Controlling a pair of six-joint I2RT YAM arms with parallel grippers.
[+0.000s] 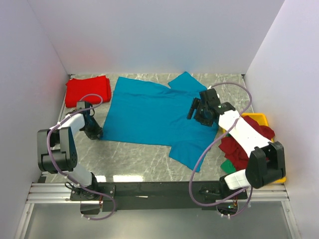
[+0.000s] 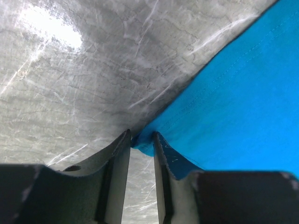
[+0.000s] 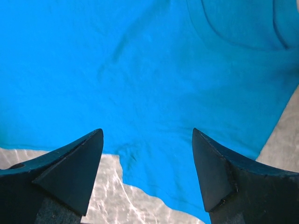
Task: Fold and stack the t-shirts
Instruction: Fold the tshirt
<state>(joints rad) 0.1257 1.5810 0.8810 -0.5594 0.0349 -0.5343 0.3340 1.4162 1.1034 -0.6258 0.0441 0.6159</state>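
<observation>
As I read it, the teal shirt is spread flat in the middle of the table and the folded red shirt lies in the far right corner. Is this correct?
Not quite. The folded red shirt lies in the far left corner, as the top external view shows. The teal shirt is indeed spread flat in the middle of the table.

no text, label, brand, number or sign can be read in any view. the teal-blue t-shirt (image 3: 154,70) ahead of the right fingers (image 3: 70,168) is plain cloth with no print, and so is its corner at the tips of the left fingers (image 2: 119,163). the fingers themselves and the tabletop (image 2: 70,84) beyond them carry no legible marking.
</observation>
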